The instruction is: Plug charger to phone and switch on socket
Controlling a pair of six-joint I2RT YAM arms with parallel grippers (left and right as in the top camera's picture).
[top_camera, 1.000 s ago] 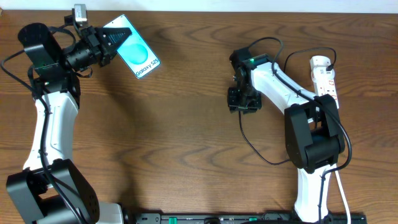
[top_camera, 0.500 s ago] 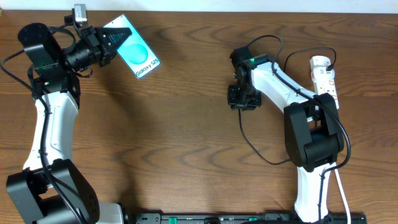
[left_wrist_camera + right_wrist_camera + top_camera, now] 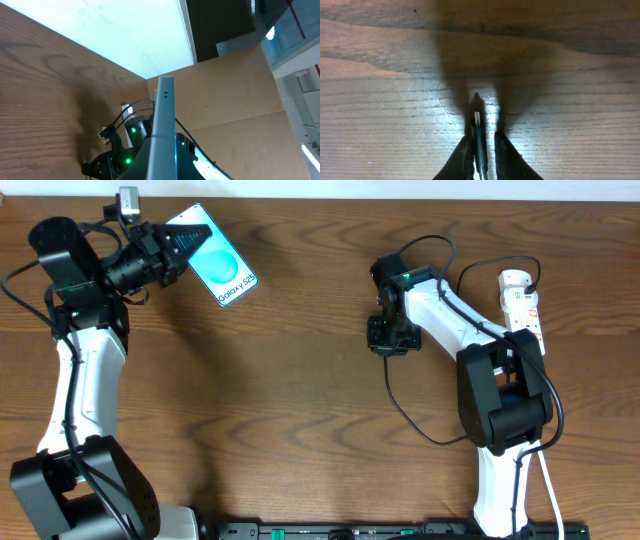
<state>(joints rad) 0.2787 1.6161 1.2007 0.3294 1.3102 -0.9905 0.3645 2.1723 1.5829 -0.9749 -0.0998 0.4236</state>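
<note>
Charger plug (image 3: 477, 120), small black tip on thin cable, lay between right gripper's closing fingers mid-table; gripper had edged slightly away from its base. Left gripper (image 3: 168, 242) clamped teal-screened rectangular phone (image 3: 225, 270), unmoved. Plug and phone well apart, approach barely begun; white power-strip socket (image 3: 522, 300) untouched

The dark brown wood-grain table (image 3: 300, 380) carried a white elongated power strip (image 3: 520, 305) near its far right edge. A long thin black cable (image 3: 391, 394) curved loosely across the boards nearby.

Wood-grain table (image 3: 300, 380) (glossy phone (image 3: 222, 268))
</note>
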